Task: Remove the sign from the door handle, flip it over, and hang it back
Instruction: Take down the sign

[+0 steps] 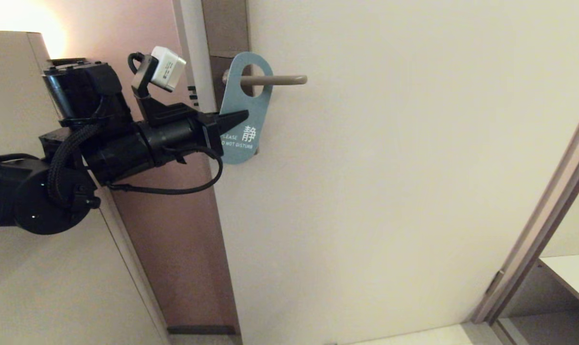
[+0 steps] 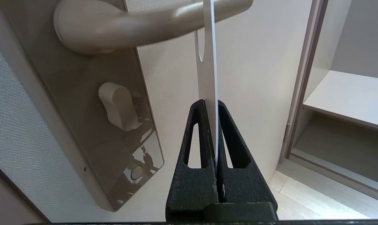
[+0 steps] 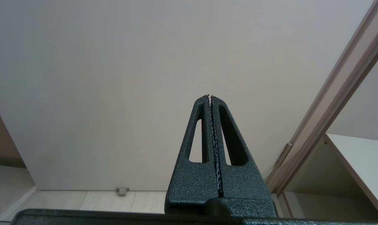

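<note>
The sign (image 1: pixel 245 109) hangs by its oval hole on the door handle (image 1: pixel 280 80), its blue "DO NOT DISTURB" face turned towards me. My left gripper (image 1: pixel 237 120) is shut on the sign's left edge, about halfway down. In the left wrist view the sign (image 2: pixel 207 65) shows edge-on between the black fingers (image 2: pixel 199 134), and the beige lever (image 2: pixel 139 26) passes through its hole above. My right gripper (image 3: pixel 209 97) is shut and empty, facing the bare door; it does not show in the head view.
The handle sits on a brown backplate (image 2: pixel 82 103) with a thumb turn (image 2: pixel 118 106). The cream door (image 1: pixel 390 191) fills the middle. A door frame (image 1: pixel 543 215) and a shelf (image 1: pixel 574 275) stand at the right. A cabinet side (image 1: pixel 26 287) is at the left.
</note>
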{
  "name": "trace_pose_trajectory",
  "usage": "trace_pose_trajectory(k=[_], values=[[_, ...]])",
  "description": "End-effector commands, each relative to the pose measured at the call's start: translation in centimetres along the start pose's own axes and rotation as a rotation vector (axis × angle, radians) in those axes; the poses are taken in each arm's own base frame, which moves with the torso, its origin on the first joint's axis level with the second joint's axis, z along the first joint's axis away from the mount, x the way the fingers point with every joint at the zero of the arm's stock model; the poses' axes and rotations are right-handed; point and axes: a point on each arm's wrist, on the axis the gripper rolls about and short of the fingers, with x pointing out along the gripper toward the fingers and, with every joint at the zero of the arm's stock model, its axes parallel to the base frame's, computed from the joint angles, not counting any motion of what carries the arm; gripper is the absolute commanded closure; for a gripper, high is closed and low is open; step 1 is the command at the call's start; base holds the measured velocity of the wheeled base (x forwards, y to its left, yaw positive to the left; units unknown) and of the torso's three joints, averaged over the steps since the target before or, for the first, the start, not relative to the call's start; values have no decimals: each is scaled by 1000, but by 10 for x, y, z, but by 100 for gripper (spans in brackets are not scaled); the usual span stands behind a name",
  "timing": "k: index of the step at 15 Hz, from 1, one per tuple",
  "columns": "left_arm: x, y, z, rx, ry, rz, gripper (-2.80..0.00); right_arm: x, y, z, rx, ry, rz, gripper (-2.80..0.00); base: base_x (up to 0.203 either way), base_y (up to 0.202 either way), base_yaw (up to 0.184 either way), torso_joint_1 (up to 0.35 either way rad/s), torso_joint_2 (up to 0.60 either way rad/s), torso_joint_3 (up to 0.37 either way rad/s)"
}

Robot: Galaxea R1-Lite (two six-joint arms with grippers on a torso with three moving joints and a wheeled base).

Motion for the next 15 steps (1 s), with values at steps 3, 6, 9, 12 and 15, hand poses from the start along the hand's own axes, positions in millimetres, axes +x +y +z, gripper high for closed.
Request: trace_pose_trajectory(k=[3,6,9,12,15], values=[[7,2,-10,-8,17,-4,0,0,0,0,-1,1,1,0,0,0,0,0,0,0],[13,1,-12,-9,18,4,0,0,0,0,-2,1,1,0,0,0,0,0,0,0],[23,6,-11,-3,6,15,0,0,0,0,-1,1,1,0,0,0,0,0,0,0],[32,10,-12,-2,-3,16,0,0,0,0,0,1,1,0,0,0,0,0,0,0],[41,8,-13,-2,-6,1,0,0,0,0,-1,1,1,0,0,0,0,0,0,0]])
